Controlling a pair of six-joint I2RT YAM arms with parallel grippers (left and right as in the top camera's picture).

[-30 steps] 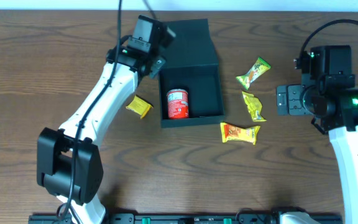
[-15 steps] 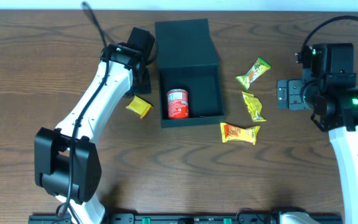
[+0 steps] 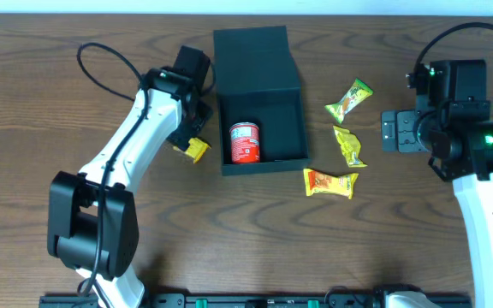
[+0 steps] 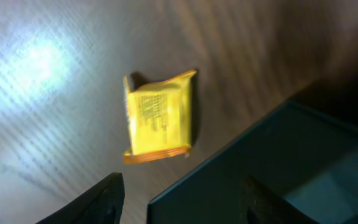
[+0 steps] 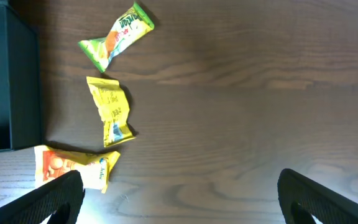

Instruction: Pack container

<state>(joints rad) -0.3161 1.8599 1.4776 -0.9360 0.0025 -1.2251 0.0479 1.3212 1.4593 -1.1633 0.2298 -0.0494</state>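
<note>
My left gripper (image 4: pixel 182 208): fingers spread, empty | container (image 3: pixel 255 56): upper centre of overhead, lid open, red can (image 3: pixel 244 141) inside | yellow packet (image 4: pixel 159 115): mid-frame at my wrist, just beside its wall | next: I'd centre over packet, clear the wall, pinch.

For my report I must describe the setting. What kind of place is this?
Probably a robot lab or test bench: a left arm and a right arm at a wooden table, with a box holding a can and loose snack packets.
</note>
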